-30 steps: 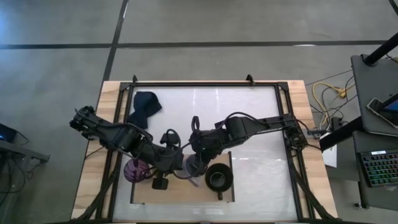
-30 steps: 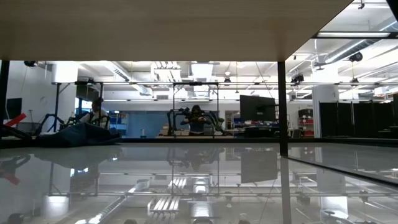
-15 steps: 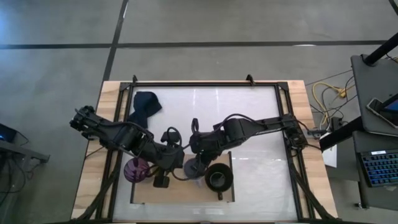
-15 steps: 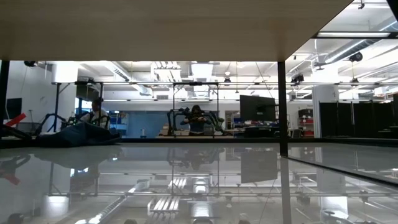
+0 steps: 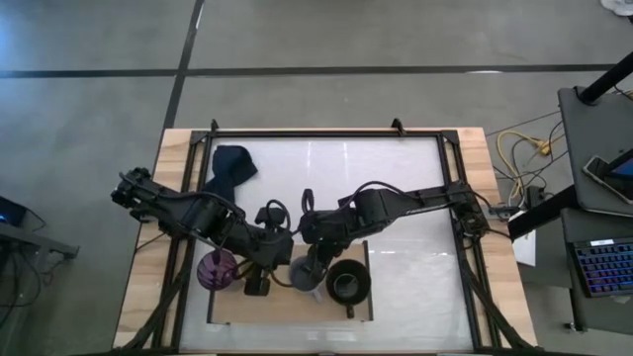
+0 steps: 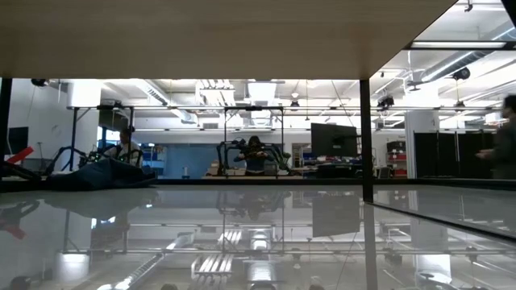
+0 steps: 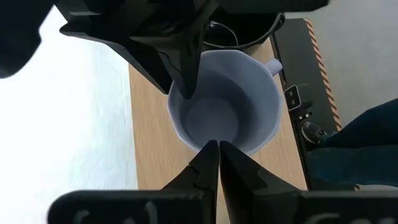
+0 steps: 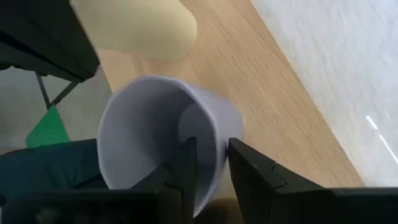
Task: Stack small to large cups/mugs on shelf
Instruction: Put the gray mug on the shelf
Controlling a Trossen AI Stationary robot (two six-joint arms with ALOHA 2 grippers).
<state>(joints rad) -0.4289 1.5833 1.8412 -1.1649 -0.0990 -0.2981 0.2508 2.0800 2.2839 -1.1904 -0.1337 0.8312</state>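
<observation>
A lavender-grey mug (image 5: 305, 275) stands upright on the light-wood shelf (image 5: 227, 309), between a purple tumbler (image 5: 214, 270) and a black mug (image 5: 347, 282). My right gripper (image 8: 210, 165) is open. One finger is inside the lavender mug (image 8: 149, 124) and one outside its wall. My left gripper (image 7: 212, 148) is shut, its tips at the opposite rim of the same mug (image 7: 224, 106). A beige cup (image 8: 140, 28) stands on the shelf just beyond. It is hidden under my left arm in the high view. My left gripper has its shut fingertips at the lavender mug's rim (image 7: 198, 144), slanting down from the table's left; I cannot tell whether they touch it. My right gripper straddles the mug's wall (image 8: 214, 146), slanting down from above; I cannot tell whether either finger touches it.
A dark blue cloth (image 5: 229, 170) lies at the far left of the white tabletop (image 5: 396, 188). The black mug (image 7: 249, 31) stands close beside the lavender one. The tabletop's right half and far middle are bare. A person shows at the right edge of the room (image 6: 506, 145).
Both arms and the cups have kept their places. A person has come into the low view at the far right of the room.
</observation>
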